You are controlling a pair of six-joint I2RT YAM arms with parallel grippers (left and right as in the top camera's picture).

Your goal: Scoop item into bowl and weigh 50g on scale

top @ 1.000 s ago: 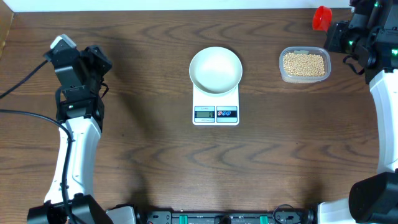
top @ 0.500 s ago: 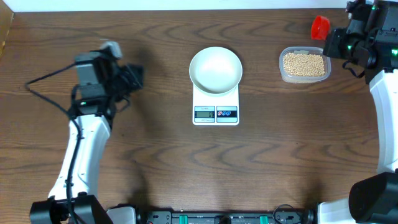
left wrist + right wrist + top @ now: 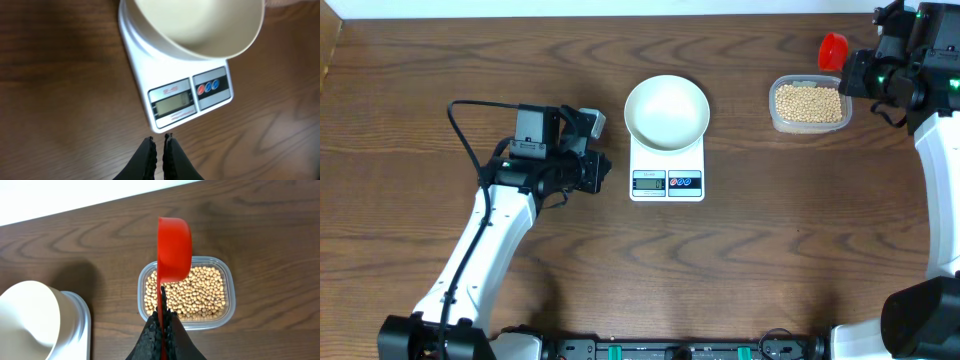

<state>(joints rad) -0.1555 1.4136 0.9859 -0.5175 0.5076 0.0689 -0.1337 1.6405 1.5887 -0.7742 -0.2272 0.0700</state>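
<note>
Overhead: left gripper clenches empty and swings in to the scale's 9 o'clock, likely for a tare press. Right gripper grasps the scoop; no scooping yet.

Dark brown tabletop fills the view, its wavy wood grain running side to side. Along the far edge sits a bright white strip, wall or board, hard to call. In the top left corner, a sliver of paler tan wood lies just beside the tabletop. Down at the near edge, there's a black rail with small green fittings. Light is soft and even, throwing blurred shadows on the wood and a faint sheen on the grain.
</note>
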